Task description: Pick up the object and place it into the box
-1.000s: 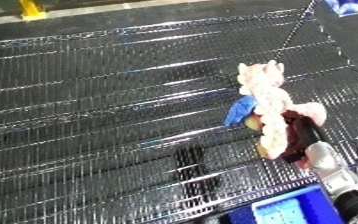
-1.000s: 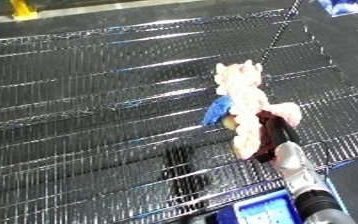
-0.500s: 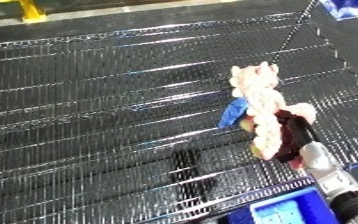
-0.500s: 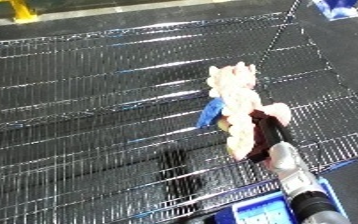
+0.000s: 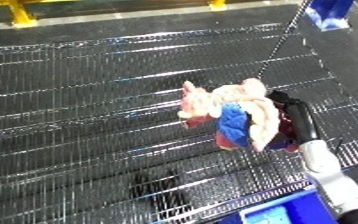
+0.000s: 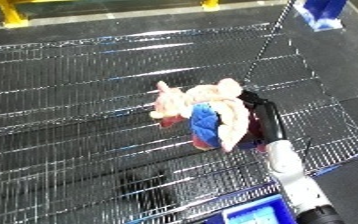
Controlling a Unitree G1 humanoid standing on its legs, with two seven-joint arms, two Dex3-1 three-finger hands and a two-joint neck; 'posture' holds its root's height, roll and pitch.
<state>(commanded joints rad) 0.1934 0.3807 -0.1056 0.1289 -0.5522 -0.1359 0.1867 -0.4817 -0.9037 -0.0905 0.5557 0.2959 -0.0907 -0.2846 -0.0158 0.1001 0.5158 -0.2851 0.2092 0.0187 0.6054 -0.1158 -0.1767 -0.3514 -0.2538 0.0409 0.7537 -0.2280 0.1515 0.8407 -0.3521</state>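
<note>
A pink and cream plush toy with a blue patch (image 5: 233,115) hangs above the wire mesh bin floor (image 5: 78,115), tilted sideways with its head to the left. My right hand (image 5: 293,114) is shut on its right side, fingers curled round the body; the white forearm (image 6: 291,180) rises from the lower right. The left hand shows in neither view.
The wire bin's near rim (image 5: 246,200) runs along the bottom, with a blue crate (image 5: 282,215) just below it. A thin rod (image 5: 278,42) slants up to a blue object (image 5: 328,12) at the top right. Yellow posts (image 5: 20,12) stand at the far edge.
My right hand has swung the toy up and to the left, tipping it from upright to lying sideways. The view has also shifted slightly.
</note>
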